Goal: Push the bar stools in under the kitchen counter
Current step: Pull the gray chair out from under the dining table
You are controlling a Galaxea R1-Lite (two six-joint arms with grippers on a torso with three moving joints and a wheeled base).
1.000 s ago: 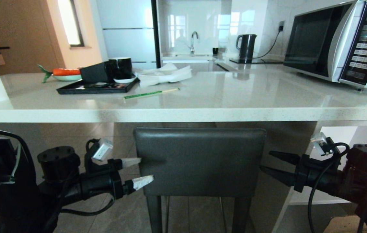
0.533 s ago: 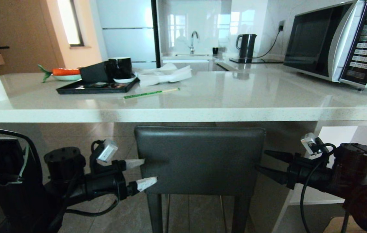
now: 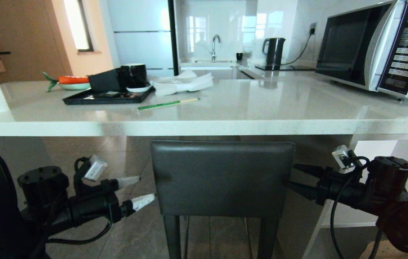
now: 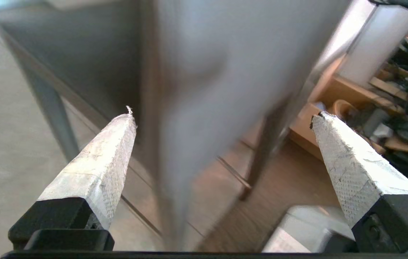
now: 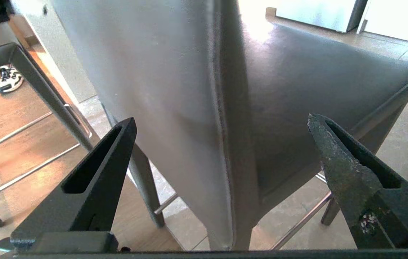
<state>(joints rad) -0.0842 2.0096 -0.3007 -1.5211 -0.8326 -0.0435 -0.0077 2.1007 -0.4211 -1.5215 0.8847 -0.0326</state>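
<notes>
- Centrally, one of the bar stools (image 3: 222,178) stands at the near edge of the kitchen counter (image 3: 204,127); its dark-grey backrest sits just below the thick countertop edge, with the seat beyond it under the slab.
- Left gripper (image 3: 142,189): white-padded fingers (image 4: 97,165) spread wide, holding nothing, the tips straddle the backrest's left edge.
- Right gripper (image 3: 290,176): black fingers (image 5: 95,172) spread wide, holding nothing; the tips straddle the backrest's right edge, and contact cannot be judged.
- In the right wrist view, the legs and footrest bars of a second stool (image 5: 27,108) appear beside the first.
- Microwave (image 3: 376,46), far right on the counter: the brand "Panasonic" is legible at its top corner; the keypad labels are too small to read.
- Green-wrapped chopsticks (image 3: 167,104) lie near a black tray (image 3: 106,97) with dark cups; the wrapper's printing is unreadable.
- Black kettle (image 3: 274,50) stands on the far counter beside the tap (image 3: 215,45).
</notes>
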